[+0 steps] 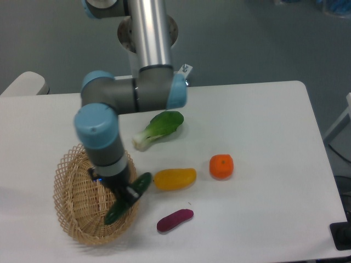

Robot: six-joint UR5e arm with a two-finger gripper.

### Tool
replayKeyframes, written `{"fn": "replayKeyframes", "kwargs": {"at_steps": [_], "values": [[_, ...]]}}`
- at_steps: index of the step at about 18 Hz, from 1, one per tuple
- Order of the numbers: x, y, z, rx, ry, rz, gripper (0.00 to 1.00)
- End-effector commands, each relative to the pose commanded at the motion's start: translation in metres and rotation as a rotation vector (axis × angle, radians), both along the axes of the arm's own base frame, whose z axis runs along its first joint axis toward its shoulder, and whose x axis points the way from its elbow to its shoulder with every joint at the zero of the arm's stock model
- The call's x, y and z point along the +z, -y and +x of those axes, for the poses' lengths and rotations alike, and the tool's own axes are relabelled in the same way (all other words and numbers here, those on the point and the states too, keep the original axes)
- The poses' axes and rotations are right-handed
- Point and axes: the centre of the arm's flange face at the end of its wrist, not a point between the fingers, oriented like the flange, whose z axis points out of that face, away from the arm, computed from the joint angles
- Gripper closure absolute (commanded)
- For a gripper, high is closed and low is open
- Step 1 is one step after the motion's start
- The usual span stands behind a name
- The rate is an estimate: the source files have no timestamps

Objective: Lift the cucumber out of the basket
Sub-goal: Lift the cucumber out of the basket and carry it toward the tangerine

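At lower left, the gripper (127, 193) is clamped mid-length on the cucumber (129, 198), balancing it above the basket (71, 213) rim.

The pincer (129, 193) grips the cucumber (129, 198) at the basket's (71, 219) right rim.

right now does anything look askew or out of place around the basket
Only the slim dark green cucumber: it is held slanted above the right rim of the oval tan wicker basket, its upper end poking out over the white table. The hand is at its middle, gripping it.
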Motion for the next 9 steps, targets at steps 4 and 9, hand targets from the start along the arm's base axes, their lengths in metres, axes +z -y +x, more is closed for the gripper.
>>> {"fn": "replayKeyframes", "kwargs": {"at_steps": [4, 9], "values": [[0.014, 0.049, -0.065, -0.068, 0.010, -0.020, 0.79], [0.023, 0.105, -0.125, -0.156, 0.007, -0.038, 0.78]]}}
